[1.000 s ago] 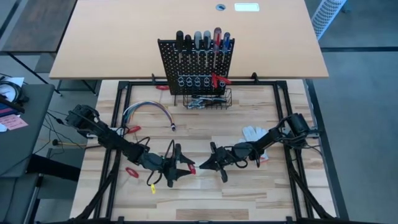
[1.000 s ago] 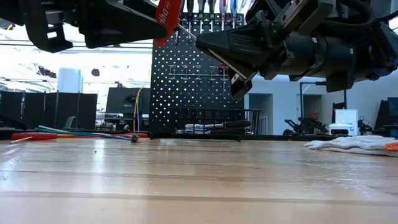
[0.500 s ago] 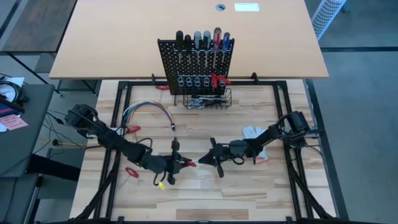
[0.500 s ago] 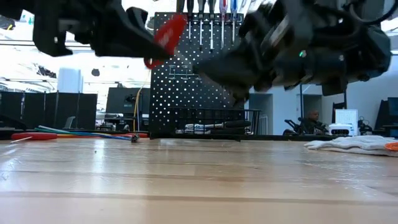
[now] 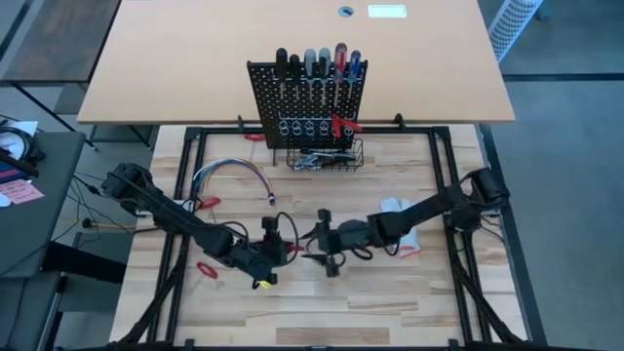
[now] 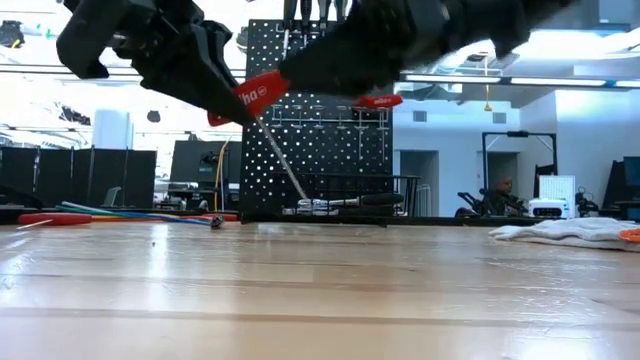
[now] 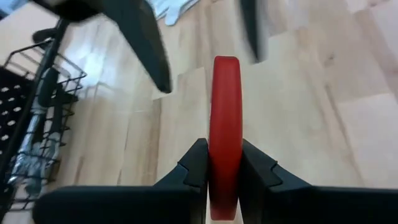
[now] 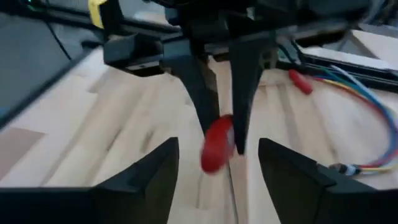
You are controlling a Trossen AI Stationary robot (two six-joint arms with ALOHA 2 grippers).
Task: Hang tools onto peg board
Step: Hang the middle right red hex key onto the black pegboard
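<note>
— What's the surface and the room like from where you sit?

— I see a pale wood-plank worktop point(image 5: 390, 302) on a black frame, with a tan desk point(image 5: 195, 68) behind it. The low view looks into a bright room with dark monitors point(image 6: 100, 170), and a person point(image 6: 503, 190) sits far off.

— And the task things?

— The peg board point(image 5: 304, 97) stands at the middle of the far edge, with screwdrivers point(image 5: 317, 63) lined along its top and wrenches lying in its wire basket point(image 5: 327, 156). My left gripper point(image 7: 224, 174) is clamped on a red-handled screwdriver point(image 7: 225, 124), lifted off the worktop near the middle. My right gripper point(image 8: 214, 165) is just beside it, facing it, fingers spread apart and holding nothing.

— Anything around or in the way?

— A bundle of coloured cables point(image 5: 229, 175) lies toward the far left, a white glove point(image 5: 395, 208) toward the right edge and red-handled screwdrivers point(image 5: 207, 269) near the left edge. The two grippers crowd each other.
</note>
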